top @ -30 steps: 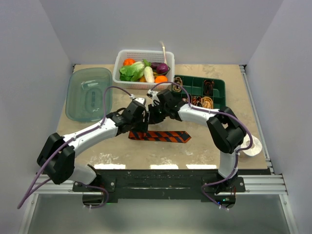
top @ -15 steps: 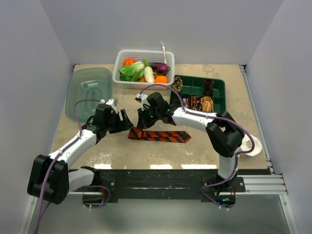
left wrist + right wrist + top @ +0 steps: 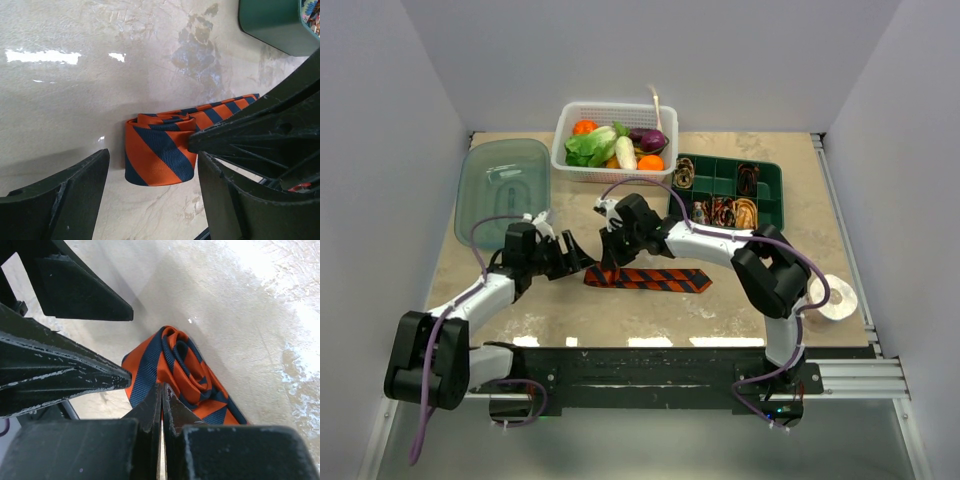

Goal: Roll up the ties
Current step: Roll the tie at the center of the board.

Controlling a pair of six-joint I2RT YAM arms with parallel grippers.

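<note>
- The bench [image 3: 620,310] has a beige, stone-like top, mottled with paler and greyer blotches.
- A plain white back wall [image 3: 640,60] rises straight from its far edge.
- A white left wall [image 3: 380,150] and a white right wall [image 3: 910,150] close in the sides, so the bench sits in a three-sided booth.
- A silvery metal rail [image 3: 840,220] runs along the right edge of the bench.
- A black mounting plate [image 3: 650,365] spans the near edge, with a grey surface [image 3: 650,450] below it.
- The light is even and soft; bright white glare patches [image 3: 655,342] lie on the glossy top near the front edge.
</note>
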